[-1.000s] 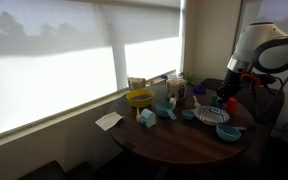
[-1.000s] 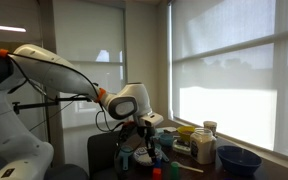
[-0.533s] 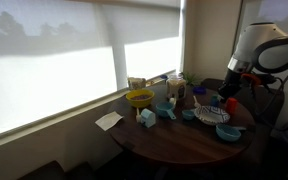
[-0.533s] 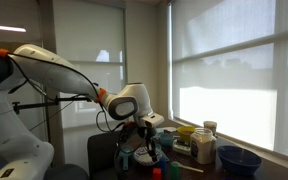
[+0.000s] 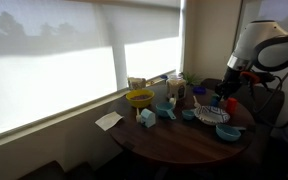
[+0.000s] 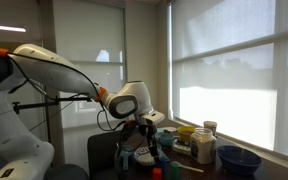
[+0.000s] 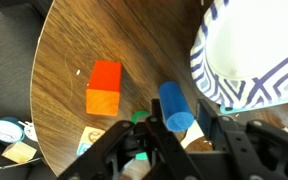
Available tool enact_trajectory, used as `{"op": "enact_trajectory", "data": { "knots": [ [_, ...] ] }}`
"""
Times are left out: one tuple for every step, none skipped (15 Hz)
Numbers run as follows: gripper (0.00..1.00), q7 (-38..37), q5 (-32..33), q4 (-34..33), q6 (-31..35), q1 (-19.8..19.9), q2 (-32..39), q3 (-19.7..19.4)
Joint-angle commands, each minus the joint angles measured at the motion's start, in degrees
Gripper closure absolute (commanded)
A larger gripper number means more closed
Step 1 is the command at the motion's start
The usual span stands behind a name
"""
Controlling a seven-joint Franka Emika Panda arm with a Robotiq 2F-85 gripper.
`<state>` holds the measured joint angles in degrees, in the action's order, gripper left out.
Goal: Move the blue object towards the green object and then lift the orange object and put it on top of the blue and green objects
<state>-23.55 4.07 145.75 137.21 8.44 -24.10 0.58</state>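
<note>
In the wrist view a deep-blue cylinder [image 7: 174,105] lies on the dark wooden table between my gripper's [image 7: 178,120] fingers. The left finger touches it and a small gap shows at the right finger, so the jaws stand open around it. A bright-green piece [image 7: 139,118] shows only as a sliver behind the left finger, close to the blue cylinder. The red-orange block [image 7: 104,88] lies apart to the left. In an exterior view my gripper [image 5: 227,95] is low over the table's far side. In an exterior view [image 6: 144,138] it is also low over the table.
A blue-patterned white plate [image 7: 209,85] lies just right of the blue cylinder. The table's edge [image 7: 44,60] curves past the orange block. A yellow bowl [image 5: 139,98], light-blue bowls [image 5: 208,115], cups and a paper sheet [image 5: 109,120] crowd the rest of the table.
</note>
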Motion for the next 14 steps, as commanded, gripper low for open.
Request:
{"op": "enact_trajectory", "data": {
  "knots": [
    [0.26,-0.9,0.9,-1.0,2.5,1.0,1.6,1.0],
    [0.19,-0.9,1.0,-1.0,3.1,1.1,1.8,1.0],
    [0.12,-0.9,1.0,-1.0,3.9,1.0,2.1,1.1],
    [0.05,-0.8,1.0,-1.0,4.6,1.0,2.5,1.1],
    [0.00,-0.8,1.1,-1.0,5.2,1.0,2.9,1.2],
    [0.00,-0.7,1.1,-1.0,5.9,0.9,3.4,1.3],
    [0.00,-0.7,1.2,-1.1,6.6,1.0,3.8,1.3],
    [0.00,-0.7,1.2,-1.2,7.0,1.0,4.2,1.3],
    [0.03,-0.7,1.3,-1.2,7.5,1.0,4.6,1.4],
    [0.23,-0.6,1.3,-1.2,7.9,1.0,4.9,1.3],
    [0.27,-0.6,1.4,-1.2,8.2,1.0,5.2,1.4],
    [0.34,-0.7,1.7,-1.2,8.4,1.1,5.5,1.4],
    [0.43,-0.8,1.7,-1.2,8.5,1.1,5.7,1.4],
    [0.49,-0.8,1.8,-1.2,8.6,1.1,5.9,1.3]
  ]
}}
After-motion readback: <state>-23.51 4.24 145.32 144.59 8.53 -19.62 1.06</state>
